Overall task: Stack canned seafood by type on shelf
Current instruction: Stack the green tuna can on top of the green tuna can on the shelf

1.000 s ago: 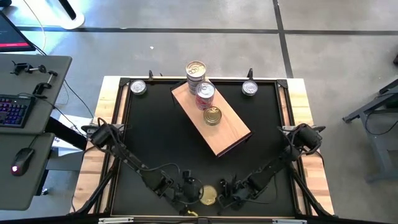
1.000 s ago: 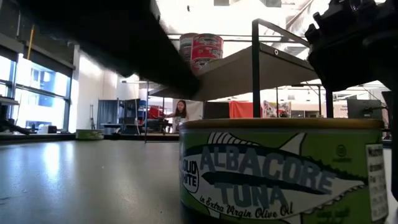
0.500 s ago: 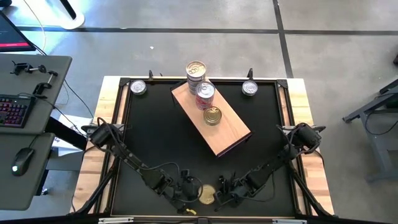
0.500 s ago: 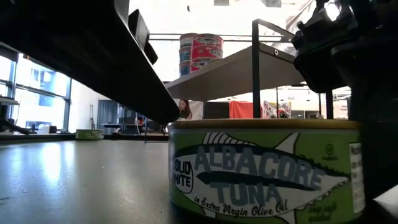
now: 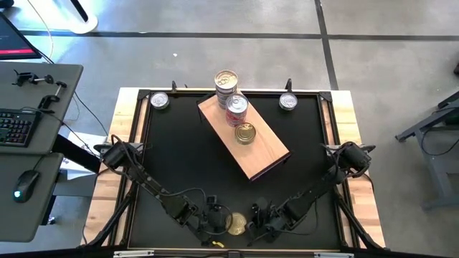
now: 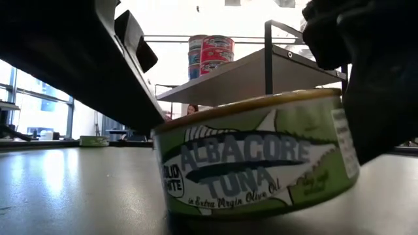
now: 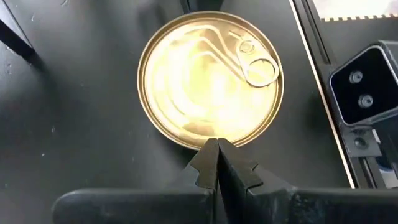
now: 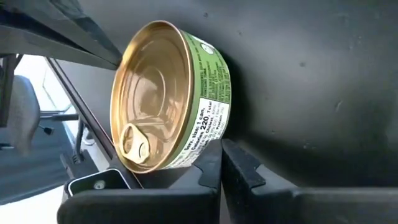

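Shelf [image 5: 265,152], stacked tins [image 5: 236,104], gold tin [image 5: 245,132]

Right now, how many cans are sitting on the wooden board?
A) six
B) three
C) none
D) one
A: the high view shows three can tops on the shelf: the far silver can, the red-labelled can and the gold can. The low view shows that more lie stacked beneath.
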`<action>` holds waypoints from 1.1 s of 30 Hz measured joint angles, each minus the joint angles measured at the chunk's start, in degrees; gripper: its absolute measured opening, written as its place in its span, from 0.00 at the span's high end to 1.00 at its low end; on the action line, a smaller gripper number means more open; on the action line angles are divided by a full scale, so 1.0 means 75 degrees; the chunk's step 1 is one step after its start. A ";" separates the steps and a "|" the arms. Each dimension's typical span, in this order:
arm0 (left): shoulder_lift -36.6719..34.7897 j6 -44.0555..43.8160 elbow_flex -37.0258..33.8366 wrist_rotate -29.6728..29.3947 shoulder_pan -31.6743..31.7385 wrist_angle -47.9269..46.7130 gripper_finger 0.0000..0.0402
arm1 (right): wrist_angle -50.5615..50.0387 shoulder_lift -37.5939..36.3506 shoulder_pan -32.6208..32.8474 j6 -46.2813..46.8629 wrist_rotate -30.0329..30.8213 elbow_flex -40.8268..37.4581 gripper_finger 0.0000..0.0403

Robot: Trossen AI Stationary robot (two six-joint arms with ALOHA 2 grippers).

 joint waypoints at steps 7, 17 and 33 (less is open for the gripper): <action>0.0076 0.0054 0.0003 -0.0039 -0.0003 0.0073 1.00 | -0.0294 -0.0003 -0.0007 -0.0021 0.0044 0.0128 1.00; 0.0128 -0.0031 -0.0008 -0.0551 -0.0064 0.0298 1.00 | -0.0347 -0.0003 -0.0004 -0.0021 -0.0050 0.0128 1.00; 0.0131 -0.0067 -0.0016 -0.0814 -0.0028 -0.0265 1.00 | 0.0699 -0.0041 0.0028 -0.0195 -0.0031 0.0165 1.00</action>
